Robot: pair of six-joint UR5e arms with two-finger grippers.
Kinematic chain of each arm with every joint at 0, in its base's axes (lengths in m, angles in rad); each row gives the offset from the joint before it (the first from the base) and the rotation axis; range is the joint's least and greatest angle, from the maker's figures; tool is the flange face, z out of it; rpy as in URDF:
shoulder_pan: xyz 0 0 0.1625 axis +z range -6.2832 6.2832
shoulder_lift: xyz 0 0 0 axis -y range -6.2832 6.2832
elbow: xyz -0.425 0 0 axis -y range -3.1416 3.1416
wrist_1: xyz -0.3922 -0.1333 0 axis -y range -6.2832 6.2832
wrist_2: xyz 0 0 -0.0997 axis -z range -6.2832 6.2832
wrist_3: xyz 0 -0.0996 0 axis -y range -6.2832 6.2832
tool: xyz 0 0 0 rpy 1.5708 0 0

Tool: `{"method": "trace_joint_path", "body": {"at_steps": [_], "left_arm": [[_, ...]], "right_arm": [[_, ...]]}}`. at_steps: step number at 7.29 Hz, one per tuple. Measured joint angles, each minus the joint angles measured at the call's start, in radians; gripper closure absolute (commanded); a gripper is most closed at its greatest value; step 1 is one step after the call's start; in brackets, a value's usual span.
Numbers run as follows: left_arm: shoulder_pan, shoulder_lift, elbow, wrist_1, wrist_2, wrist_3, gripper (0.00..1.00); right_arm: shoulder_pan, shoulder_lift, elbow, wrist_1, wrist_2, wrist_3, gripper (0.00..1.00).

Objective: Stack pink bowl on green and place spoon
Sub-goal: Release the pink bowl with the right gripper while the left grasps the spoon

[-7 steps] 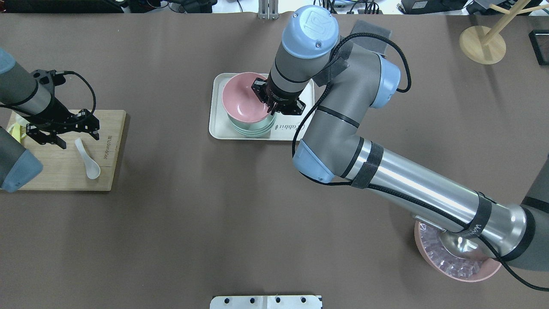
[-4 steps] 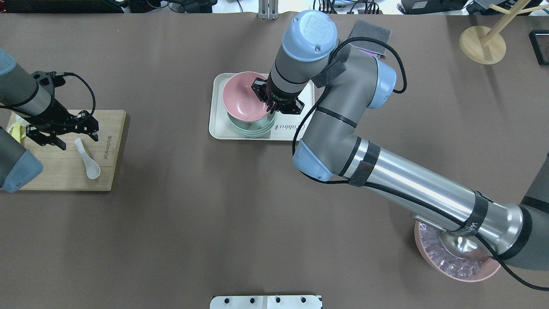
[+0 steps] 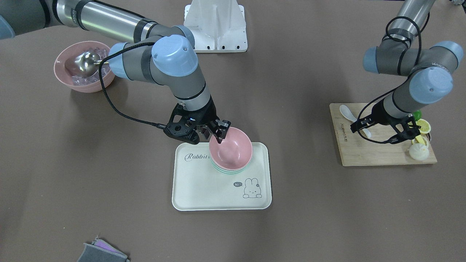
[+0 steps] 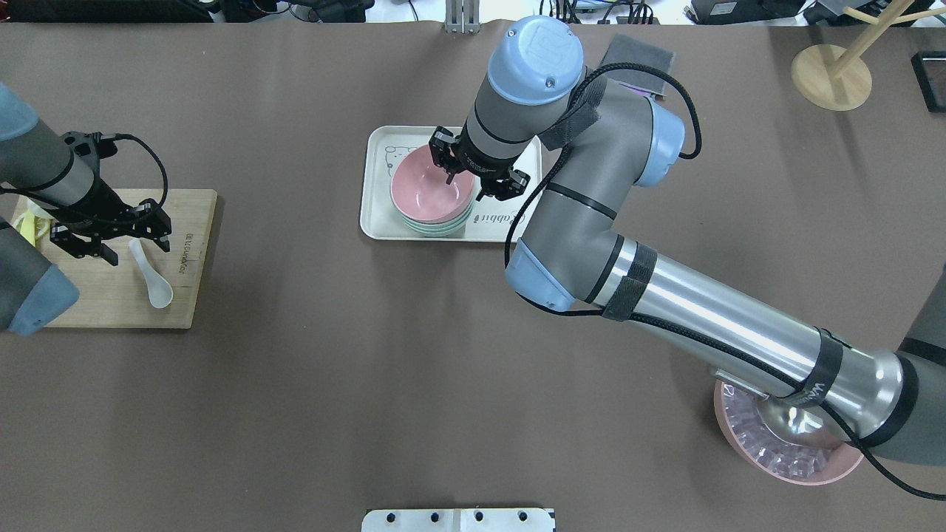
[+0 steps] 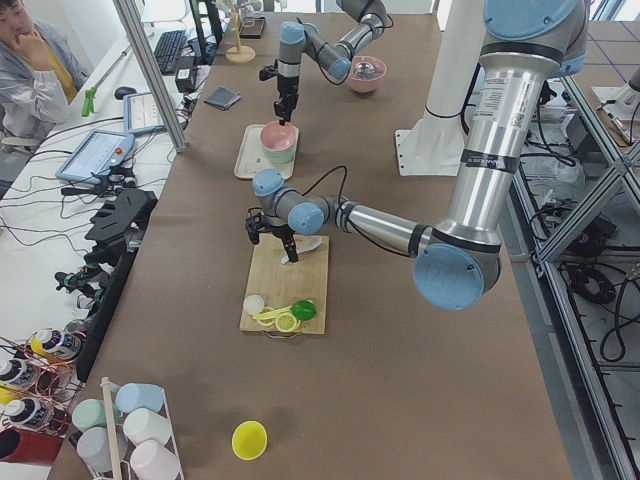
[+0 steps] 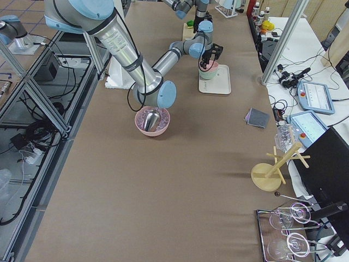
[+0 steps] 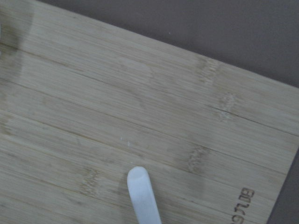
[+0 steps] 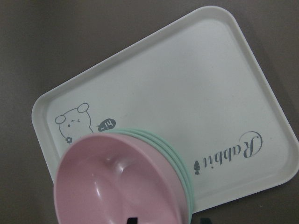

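Room: a lab bay with metal framing; a person [image 5: 28,62] sits at a side desk strewn with cables and tablets.
Bench: one long bench [image 4: 295,414] under a plain brown cover, matte and even, so things stand flat on it.
Pink bowl: the pink bowl [image 4: 430,193] sits nested, upright and level, in the stack of green bowls [image 4: 437,227]. Only thin green rims show beneath it, so the stacking looks done.
Tray: the stack stands on a white rabbit-print tray [image 3: 204,191], toward the robot's end of it. The tray keeps the set together at mid-bench.
Right claw: the right claw [image 4: 465,186] is spread, one finger inside the bowl and one outside, straddling the rim nearest the robot. It does not look to be pinching the rim; I judge it is placed to lift clear.
Spoon: the white spoon [image 4: 151,275] lies flat on a bamboo cutting board [image 4: 111,307] well apart from the tray, handle toward the far side of the bench. It waits there for the second half of the task.
Left claw: the left claw [image 4: 122,240] hovers spread just above the handle end, holding nothing. It is lined up for a pick, I judge.
Board's other load: lemon slices [image 3: 423,126] and a pale round item crowd the edge away from the spoon.
Further out: a pink bowl of ice [image 4: 787,454] with a metal scoop sits beneath the right arm — no part of this job.
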Motion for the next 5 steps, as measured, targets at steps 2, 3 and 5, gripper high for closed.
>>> {"method": "trace_joint_path", "body": {"at_steps": [2,3,5], "left_arm": [[0.018,-0.001,-0.002,0.000,0.000,-0.048,1.00],[0.022,-0.001,-0.002,0.000,-0.001,-0.058,1.00],[0.024,-0.005,-0.007,0.000,-0.005,-0.070,1.00]], "right_arm": [[0.006,-0.002,0.011,0.001,0.006,0.000,0.00],[0.008,-0.005,0.020,0.001,0.007,0.000,0.00],[0.011,-0.012,0.032,0.000,0.009,0.000,0.00]]}}
